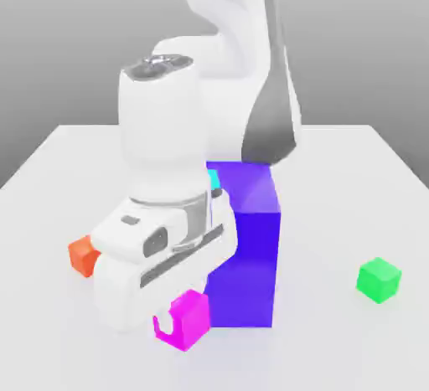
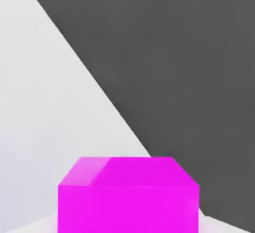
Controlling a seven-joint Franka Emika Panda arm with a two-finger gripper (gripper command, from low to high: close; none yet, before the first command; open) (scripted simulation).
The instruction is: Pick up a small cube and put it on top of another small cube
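The small cube (image 1: 193,312), plain magenta-pink, sits low over the white table just in front of the big blue-violet block (image 1: 251,247). My gripper (image 1: 173,325) reaches down at a tilt from the exterior view's left and is shut on the small cube; one white fingertip (image 1: 165,327) curves across its left face. In the hand view the small cube (image 2: 128,197) is very near, top and front faces showing. Whether it rests on the table or hangs just above it I cannot tell.
A small orange cube (image 1: 81,255) lies at the exterior view's left beside my hand. A small green cube (image 1: 379,280) sits at the right. A cyan piece (image 1: 214,180) peeks from behind my wrist. The table's edge (image 2: 99,85) runs diagonally against dark ground.
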